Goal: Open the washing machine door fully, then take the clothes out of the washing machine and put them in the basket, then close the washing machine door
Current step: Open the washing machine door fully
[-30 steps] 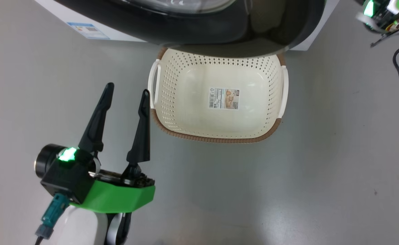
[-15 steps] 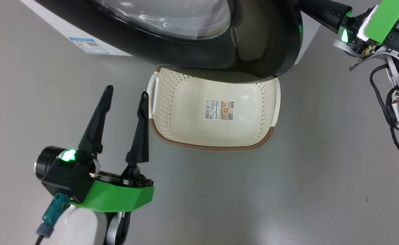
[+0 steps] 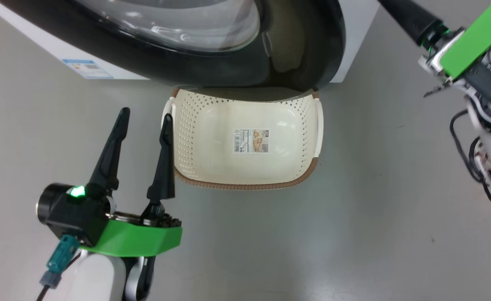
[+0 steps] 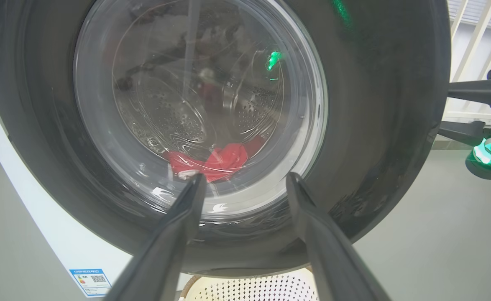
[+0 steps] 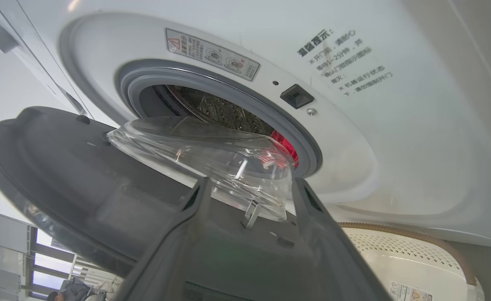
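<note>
— Beside the basket (image 3: 245, 184), over the grey floor (image 3: 354, 230): my left gripper (image 3: 146, 113), fingers spread, holding nothing.
— And the right one?
— Right gripper (image 5: 251, 182) is up at the free edge of the washing machine door (image 3: 304, 50). Fingers apart too. Whether they touch the black rim, I cannot tell.
— Door position?
— Partly open, swung out over the basket's far end. Glass bowl (image 5: 212, 150) stands clear of the grey ring (image 5: 212, 83).
— Clothes?
— Red clothes (image 4: 216, 161) lie low in the steel drum (image 4: 174, 121) of the washing machine (image 5: 354, 146), seen through the glass from my left wrist. Basket sits on the floor directly before the machine, label sticker (image 3: 251, 141) on its bottom.
</note>
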Controlling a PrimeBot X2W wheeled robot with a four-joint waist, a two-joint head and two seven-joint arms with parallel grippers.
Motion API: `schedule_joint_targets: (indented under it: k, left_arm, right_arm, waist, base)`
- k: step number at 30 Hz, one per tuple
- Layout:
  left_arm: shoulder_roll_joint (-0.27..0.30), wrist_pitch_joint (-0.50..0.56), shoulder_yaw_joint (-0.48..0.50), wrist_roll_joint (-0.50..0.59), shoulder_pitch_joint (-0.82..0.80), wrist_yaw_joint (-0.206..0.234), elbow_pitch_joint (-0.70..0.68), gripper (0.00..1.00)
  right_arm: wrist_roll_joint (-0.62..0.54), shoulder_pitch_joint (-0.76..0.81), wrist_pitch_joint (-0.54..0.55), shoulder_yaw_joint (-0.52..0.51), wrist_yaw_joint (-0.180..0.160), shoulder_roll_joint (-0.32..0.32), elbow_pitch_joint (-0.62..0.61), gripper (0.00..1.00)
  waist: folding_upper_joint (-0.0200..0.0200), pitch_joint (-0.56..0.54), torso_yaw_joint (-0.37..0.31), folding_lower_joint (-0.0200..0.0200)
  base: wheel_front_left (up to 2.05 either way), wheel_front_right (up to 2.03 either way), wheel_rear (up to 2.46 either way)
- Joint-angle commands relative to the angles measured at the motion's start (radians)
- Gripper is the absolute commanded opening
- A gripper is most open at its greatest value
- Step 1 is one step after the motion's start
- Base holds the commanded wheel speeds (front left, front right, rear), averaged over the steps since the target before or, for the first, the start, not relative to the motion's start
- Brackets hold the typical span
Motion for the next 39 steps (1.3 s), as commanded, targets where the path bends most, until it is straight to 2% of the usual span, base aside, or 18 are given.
schedule_joint_targets:
  k: [1,7,15,16,19,22,24,32,39]
  left_arm:
    - [0.019,-0.012,0.042,0.004,0.017,-0.004,-0.017,1.0]
    - [0.019,-0.012,0.067,0.011,0.027,-0.014,0.004,1.0]
    - [0.019,-0.012,0.105,0.023,0.059,-0.029,0.038,1.0]
    - [0.019,-0.012,0.105,0.023,0.059,-0.029,0.038,1.0]
    - [0.019,-0.012,0.119,0.027,0.072,-0.034,0.048,1.0]
    - [0.019,-0.012,0.13,0.029,0.083,-0.037,0.056,1.0]
    - [0.019,-0.012,0.138,0.031,0.09,-0.039,0.059,1.0]
    - [0.019,-0.012,0.165,0.033,0.11,-0.043,0.068,1.0]
    - [0.019,-0.012,0.191,0.034,0.125,-0.042,0.067,1.0]
  right_arm:
    - [-0.031,0.036,-0.039,0.019,0.008,-0.002,-0.045,1.0]
    - [-0.118,0.113,-0.243,0.104,0.008,-0.068,-0.102,1.0]
    - [-0.241,0.184,-0.539,0.267,0.008,-0.167,-0.086,1.0]
    - [-0.241,0.184,-0.539,0.267,0.008,-0.167,-0.086,1.0]
    - [-0.311,0.196,-0.637,0.323,0.008,-0.189,-0.045,1.0]
    - [-0.372,0.216,-0.67,0.337,0.008,-0.184,-0.006,1.0]
    - [-0.422,0.234,-0.674,0.304,0.008,-0.167,0.006,1.0]
    - [-0.699,0.395,-0.675,0.036,0.008,-0.057,-0.069,1.0]
    - [-0.877,0.505,-0.675,-0.109,0.008,0.042,-0.153,1.0]
  waist:
    - [-0.0001,-0.015,-0.021,0.0]
    - [-0.0001,-0.043,-0.059,0.0]
    - [-0.0001,-0.104,-0.103,0.0]
    - [-0.0001,-0.104,-0.103,0.0]
    - [-0.0001,-0.127,-0.118,0.0]
    - [-0.0001,-0.149,-0.131,0.0]
    - [-0.0001,-0.162,-0.139,0.0]
    - [-0.0001,-0.203,-0.154,0.0]
    - [-0.0001,-0.22,-0.172,0.0]
  base:
    - [0.0,0.0,0.0]
    - [0.0,0.0,0.0]
    - [0.0,0.0,0.0]
    - [0.0,0.0,0.0]
    - [0.0,0.0,0.0]
    - [0.0,0.0,0.0]
    - [0.0,0.0,0.0]
    - [0.0,0.0,0.0]
    - [0.0,0.0,0.0]
